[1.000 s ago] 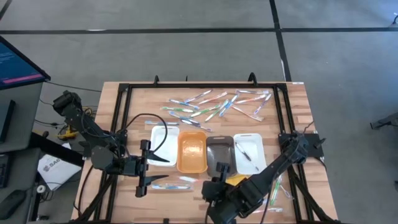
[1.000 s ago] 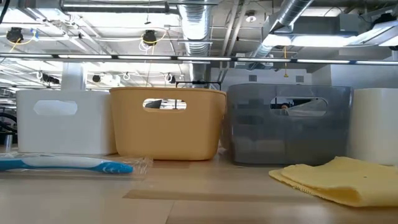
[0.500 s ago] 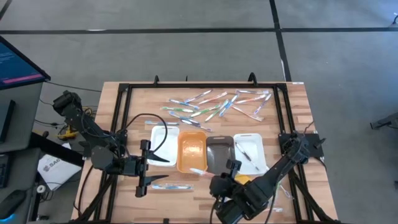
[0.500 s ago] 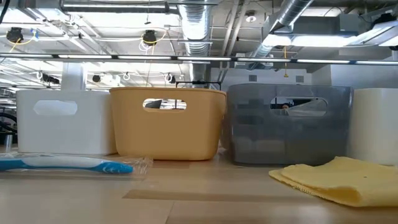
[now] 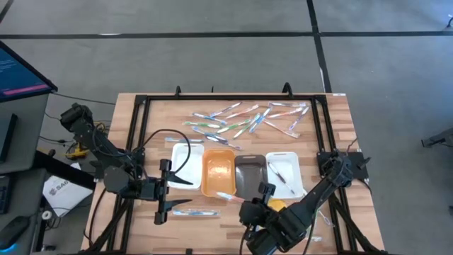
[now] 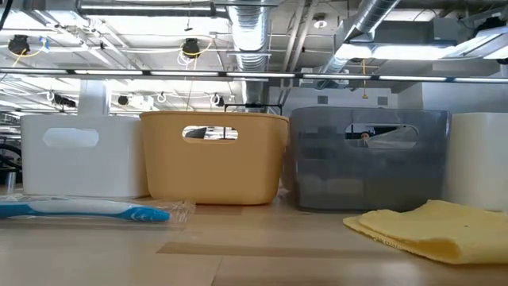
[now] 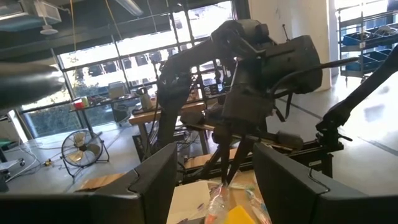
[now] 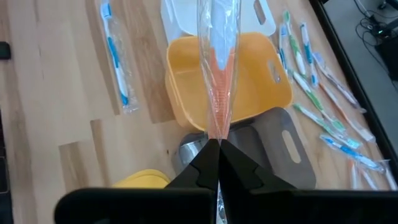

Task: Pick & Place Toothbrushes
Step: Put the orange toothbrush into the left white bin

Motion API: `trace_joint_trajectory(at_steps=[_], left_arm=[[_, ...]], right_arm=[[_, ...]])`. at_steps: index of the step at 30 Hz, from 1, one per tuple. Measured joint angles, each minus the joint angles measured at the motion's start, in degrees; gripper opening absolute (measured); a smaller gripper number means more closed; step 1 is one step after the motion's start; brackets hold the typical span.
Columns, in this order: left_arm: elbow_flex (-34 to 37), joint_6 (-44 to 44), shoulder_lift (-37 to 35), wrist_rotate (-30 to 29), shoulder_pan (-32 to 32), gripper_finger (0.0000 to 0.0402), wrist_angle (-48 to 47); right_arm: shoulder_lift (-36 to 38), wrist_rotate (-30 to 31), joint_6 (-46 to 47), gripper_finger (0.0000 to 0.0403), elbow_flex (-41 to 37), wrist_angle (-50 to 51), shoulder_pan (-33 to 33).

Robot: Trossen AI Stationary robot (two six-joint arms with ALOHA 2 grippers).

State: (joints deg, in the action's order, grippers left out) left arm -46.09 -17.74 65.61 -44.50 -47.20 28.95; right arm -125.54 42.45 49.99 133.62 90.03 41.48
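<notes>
My right gripper (image 5: 242, 204) is shut on a plastic-wrapped toothbrush with an orange handle (image 8: 217, 74), held over the near part of the orange tray (image 5: 218, 173). Many wrapped toothbrushes (image 5: 248, 117) lie in a loose pile on the far part of the table. A blue one (image 5: 192, 211) lies flat near the table's near edge, and also shows in the low view (image 6: 79, 209). One more lies in the right white tray (image 5: 283, 173). My left gripper (image 5: 165, 191) waits open, left of the trays, touching nothing. My right gripper pinches the wrapped toothbrush between its two fingers at one end of the handle (image 8: 216, 138). The fingers run along the stick. It juts straight out past the fingertips, lifted clear, with its far end (image 8: 214, 18) above the orange tray (image 8: 230, 81).
Four trays stand in a row: white (image 5: 187, 163), orange, grey (image 5: 249, 177), white. A yellow pad (image 5: 274, 205) lies near the grey tray, beside my right arm. A few more toothbrushes (image 5: 322, 216) lie at the near right. A black frame (image 5: 141, 106) borders the table.
My right gripper has shifted slightly to the right, turning as it went. The orange-handled toothbrush has gone with it, from near the blue toothbrush to above the orange tray's near rim. Over the last half second it has barely moved.
</notes>
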Motion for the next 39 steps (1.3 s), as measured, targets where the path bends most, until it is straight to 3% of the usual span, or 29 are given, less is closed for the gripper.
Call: trace_joint_trajectory(at_steps=[9,18,28,34,36,39], left_arm=[[0.0,0.01,-0.01,0.01,0.01,0.0205,0.23],[0.0,0.02,-0.01,0.01,0.0,0.0205,0.67],[0.0,0.17,-0.01,0.01,0.0,0.0205,0.66],[0.0,0.39,-0.01,0.01,0.01,0.0205,0.66],[0.0,0.39,-0.01,0.01,0.0,0.0205,0.66],[0.0,0.39,-0.01,0.01,0.02,0.0205,0.68]], right_arm=[[-1.31,-3.06,-0.52,0.0,-0.07,-4.68,4.57],[-1.19,-10.09,-18.22,0.0,-1.08,-20.39,7.72],[1.13,-18.96,-28.41,0.0,-17.72,-41.66,3.6],[11.86,-18.71,-32.81,0.0,-37.98,-64.96,3.87],[14.64,-16.55,-35.4,0.0,-45.8,-73.98,3.71],[20.37,-8.45,-39.84,0.0,-54.94,-85.9,3.71]])
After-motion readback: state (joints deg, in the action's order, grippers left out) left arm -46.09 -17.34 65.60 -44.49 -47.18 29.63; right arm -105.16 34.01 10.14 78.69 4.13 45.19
